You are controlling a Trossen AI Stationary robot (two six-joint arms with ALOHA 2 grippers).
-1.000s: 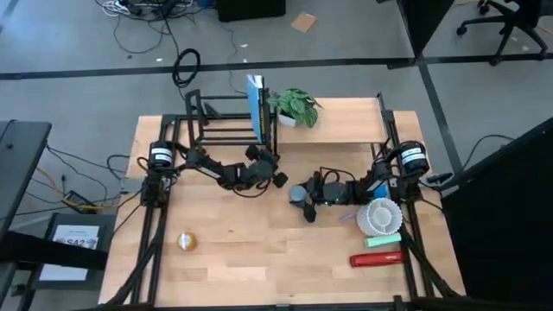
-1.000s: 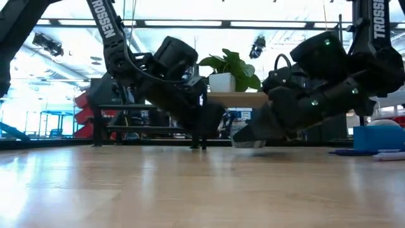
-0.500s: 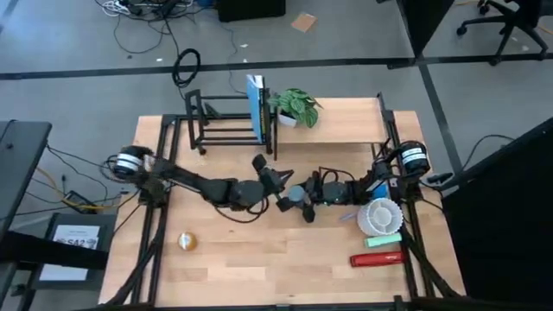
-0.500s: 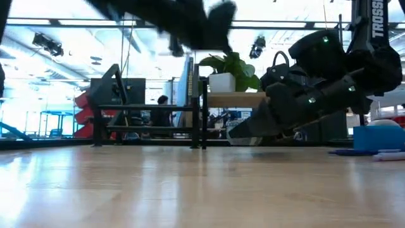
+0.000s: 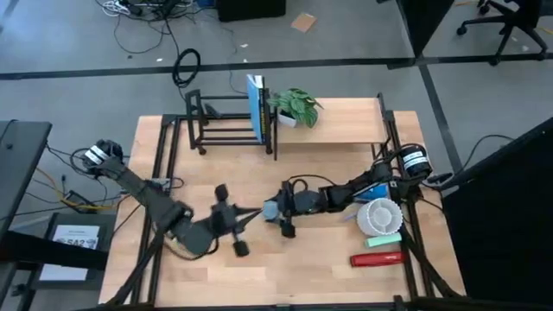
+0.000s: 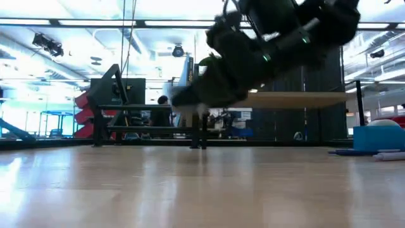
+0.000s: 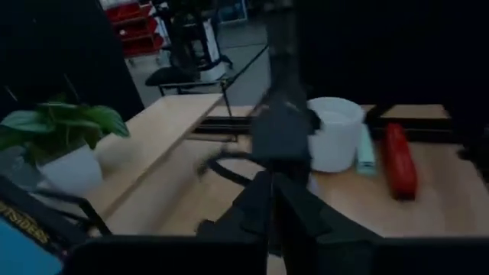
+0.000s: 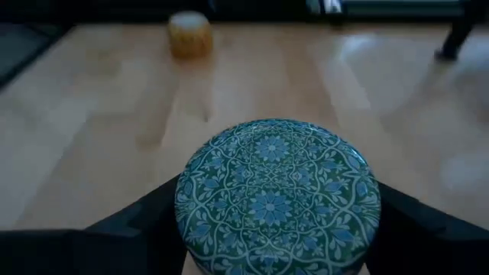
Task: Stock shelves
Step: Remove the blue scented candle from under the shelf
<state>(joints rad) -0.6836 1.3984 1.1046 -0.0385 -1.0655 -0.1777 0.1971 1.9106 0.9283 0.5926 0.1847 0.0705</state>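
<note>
From above, the stocking looks partly done — a blue book (image 5: 256, 107) stands in the black rack (image 5: 229, 121) and a potted plant (image 5: 294, 105) sits on the plank shelf (image 5: 346, 121), while the white bowl (image 5: 378, 216), red item (image 5: 377, 258) and small yellowish object (image 5: 187, 241) wait on the tabletop (image 5: 302, 268). The right gripper (image 5: 278, 212) is mid-table; the left gripper (image 5: 229, 226) nearby has its jaws closed, empty. The low view adds little (just dark arm). In the right wrist view, a patterned round tin (image 8: 276, 195) sits between the jaws, clamped on both sides.
</note>
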